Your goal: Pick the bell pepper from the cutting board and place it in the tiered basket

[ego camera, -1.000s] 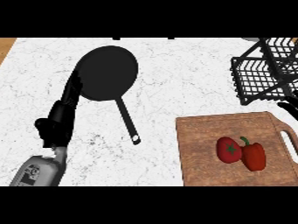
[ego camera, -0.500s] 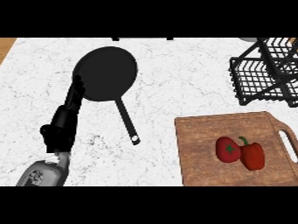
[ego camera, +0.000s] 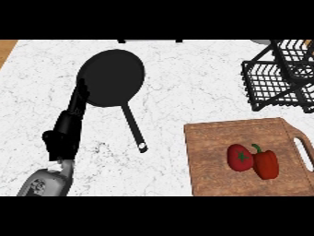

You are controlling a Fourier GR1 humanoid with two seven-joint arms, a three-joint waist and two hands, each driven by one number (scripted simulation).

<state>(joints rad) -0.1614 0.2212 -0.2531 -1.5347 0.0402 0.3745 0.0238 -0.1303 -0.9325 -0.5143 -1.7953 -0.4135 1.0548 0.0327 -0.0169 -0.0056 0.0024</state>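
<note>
We judge the reach not yet begun: our right hand is out of view, and our black left hand (ego camera: 65,131) at 8 o'clock has straight fingers, holding nothing. The red bell pepper (ego camera: 266,165) lies on the brown wooden cutting board (ego camera: 213,179) at 4 o'clock; we should come from above, closing across its width. Its long axis seems to run 12 to 6, green stem toward 11.
</note>
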